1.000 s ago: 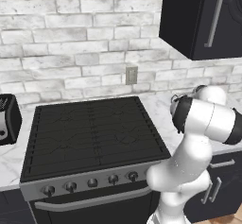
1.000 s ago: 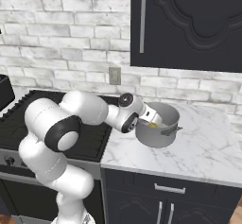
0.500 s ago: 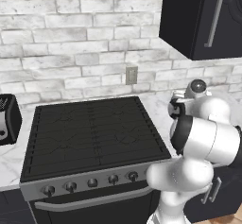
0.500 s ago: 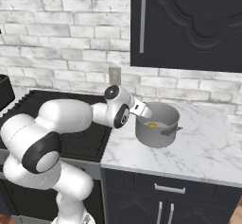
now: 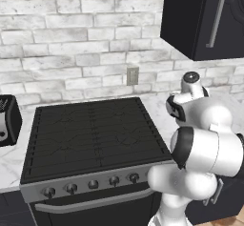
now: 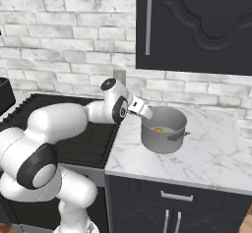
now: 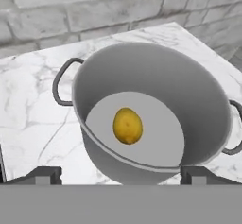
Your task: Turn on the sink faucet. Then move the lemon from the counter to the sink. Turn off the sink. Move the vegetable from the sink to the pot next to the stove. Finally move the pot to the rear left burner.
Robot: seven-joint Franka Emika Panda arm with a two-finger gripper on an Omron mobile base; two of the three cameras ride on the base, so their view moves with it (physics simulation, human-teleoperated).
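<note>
**On the counter beside the stove: lemon delivered, gripper drawn back from the pot**

Beside the black stove, on the white marble counter, you see the steel pot standing upright, well short of the burners. Across the last second your arm has folded back: the gripper, which a second ago reached over the pot's mouth, now sits just left of the rim and above it, touching nothing. In the left base view your own elbow and forearm cover the pot, while the whole grated cooktop lies bare.

Inside the pot, the lemon rests loose on the flat bottom, roughly at the middle, clear of the wall. The two loop handles stick out on opposite sides. Your fingertips stand spread about as wide as they go, one on each side of the near rim, and hold nothing.

Judged from this, the vegetable-to-pot step is done. What remains is the carry to the rear left burner, so your next grasp should probably take the rim or a handle, not the fruit.
</note>
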